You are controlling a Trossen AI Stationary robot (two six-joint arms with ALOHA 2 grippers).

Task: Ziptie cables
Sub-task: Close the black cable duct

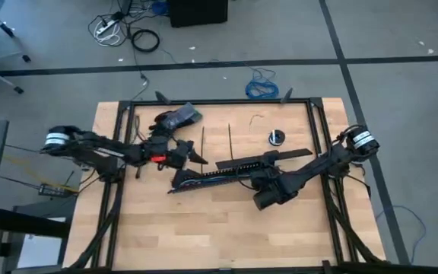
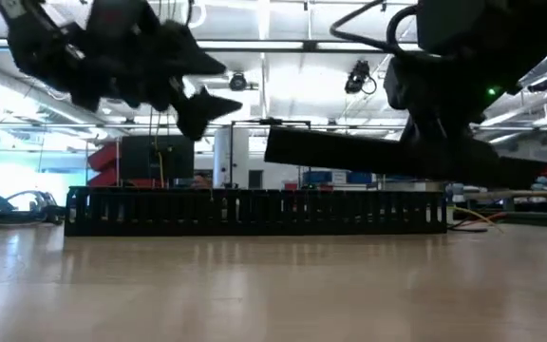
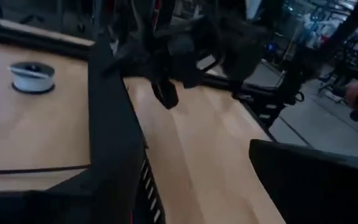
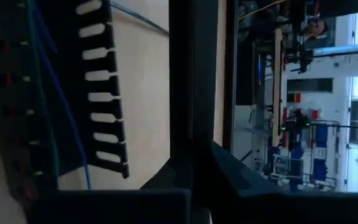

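1. From above, we see the wooden table [image 1: 219, 228] with the long black slotted channel [image 1: 204, 180] lying aslant near its middle, the blue, grey and white cables [image 1: 196, 181] running along inside it.
2. The two zipties [image 1: 203, 142] lie as thin black strips side by side on the bare wood just beyond the channel, apart from each other and touched by neither arm.
3. The left gripper [image 1: 191, 154] reaches in from the left side and hangs near the channel's left end, close to the nearer ziptie; its fingers are spread open and hold nothing.
4. In the table-height view that gripper [image 2: 198, 106] hangs clear above the channel [image 2: 254, 211], which stands as a comb-edged wall across the wood.
5. The right gripper [image 1: 238, 163] comes in from the right side and sits at the right end of the channel, where a long flat black strip [image 1: 265, 158] lies under it; we cannot tell whether its fingers are open or closed.
6. The right wrist view looks close along the channel's slotted wall [image 4: 101, 93], with a blue cable [image 4: 61, 99] threading the inside.
7. A small white spool [image 1: 277, 137] rests on the table beyond the right arm, well apart from the channel; the left wrist view shows it too [image 3: 33, 77].
8. A dark bundle [image 1: 177, 116] lies near the table's far edge, behind the left arm.
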